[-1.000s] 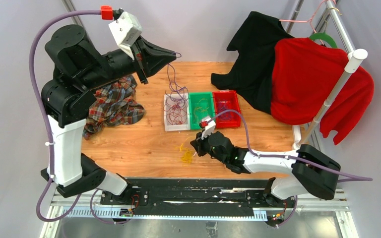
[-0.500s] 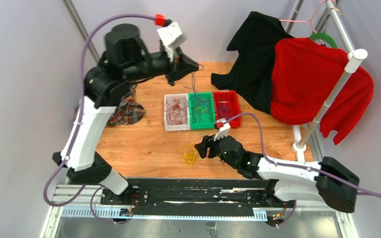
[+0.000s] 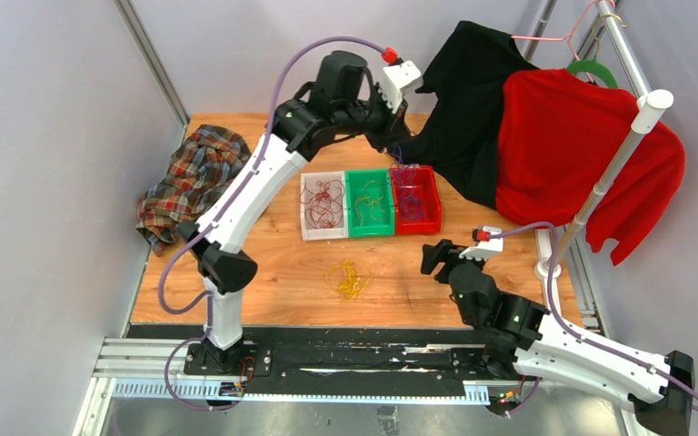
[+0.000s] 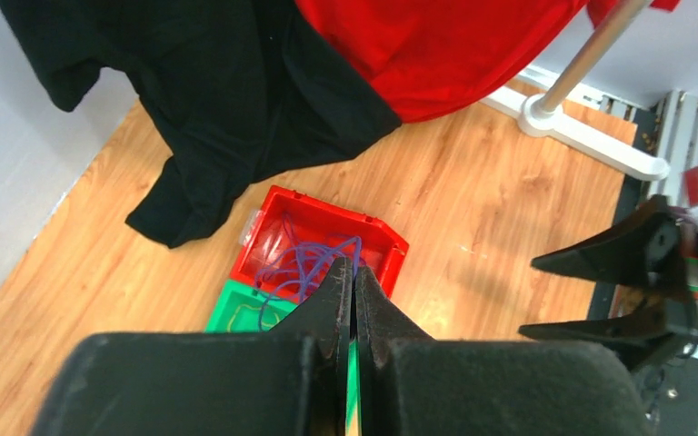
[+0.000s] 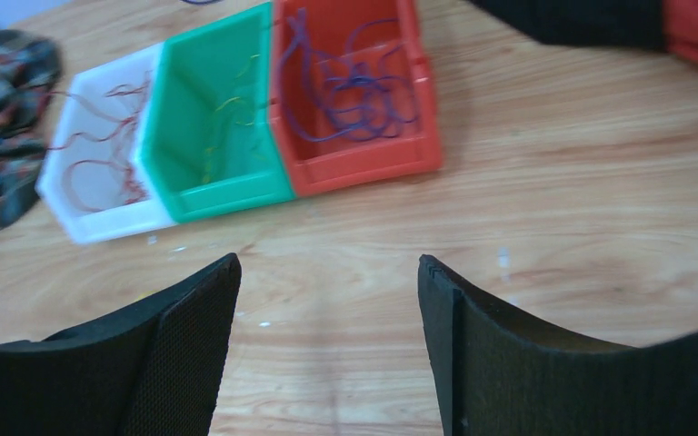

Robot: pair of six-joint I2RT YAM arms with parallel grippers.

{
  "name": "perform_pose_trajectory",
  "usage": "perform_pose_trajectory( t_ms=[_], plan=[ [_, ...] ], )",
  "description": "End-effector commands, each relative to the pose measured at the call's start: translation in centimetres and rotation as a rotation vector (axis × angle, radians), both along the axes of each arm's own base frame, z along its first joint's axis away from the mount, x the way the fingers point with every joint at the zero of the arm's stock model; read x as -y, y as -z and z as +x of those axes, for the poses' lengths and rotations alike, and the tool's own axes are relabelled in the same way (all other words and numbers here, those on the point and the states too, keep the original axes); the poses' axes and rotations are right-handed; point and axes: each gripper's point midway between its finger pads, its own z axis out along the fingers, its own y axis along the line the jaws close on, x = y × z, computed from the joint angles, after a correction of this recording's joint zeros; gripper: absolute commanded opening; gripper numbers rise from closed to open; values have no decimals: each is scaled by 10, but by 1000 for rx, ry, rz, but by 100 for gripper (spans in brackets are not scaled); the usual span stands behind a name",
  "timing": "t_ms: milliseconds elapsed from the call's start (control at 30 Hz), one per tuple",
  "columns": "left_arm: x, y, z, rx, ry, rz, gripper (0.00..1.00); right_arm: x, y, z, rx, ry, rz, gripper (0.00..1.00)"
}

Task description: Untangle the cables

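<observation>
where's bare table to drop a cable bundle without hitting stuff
Bare wood lies between the plaid cloth and the white bin, and right of the red bin toward the right gripper. The near strip is free except the yellow cables. Crowded: above the red bin, where the left gripper pinches a purple cable, and the black garment behind.

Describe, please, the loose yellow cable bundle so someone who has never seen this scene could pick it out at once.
On the wooden table find three bins in a row: white bin, green bin, red bin. The yellow cable bundle lies on bare wood in front of the green bin, toward the arm bases. Unlike the binned cables, it sits outside every bin.
</observation>
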Motion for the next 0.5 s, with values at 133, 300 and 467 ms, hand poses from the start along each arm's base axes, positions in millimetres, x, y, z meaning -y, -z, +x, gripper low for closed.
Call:
perform_pose_trajectory(
  t_ms=[133, 300, 467],
  plan=[
    [35, 31, 35, 61, 24, 24, 0, 55, 2, 5, -1, 226, -163, 72],
    [50, 75, 49, 20, 39, 65, 0, 68, 11, 9, -41, 289, -184, 72],
    [62, 121, 61, -2, 55, 102, 0, 72, 37, 16, -166, 309, -187, 72]
  ],
)
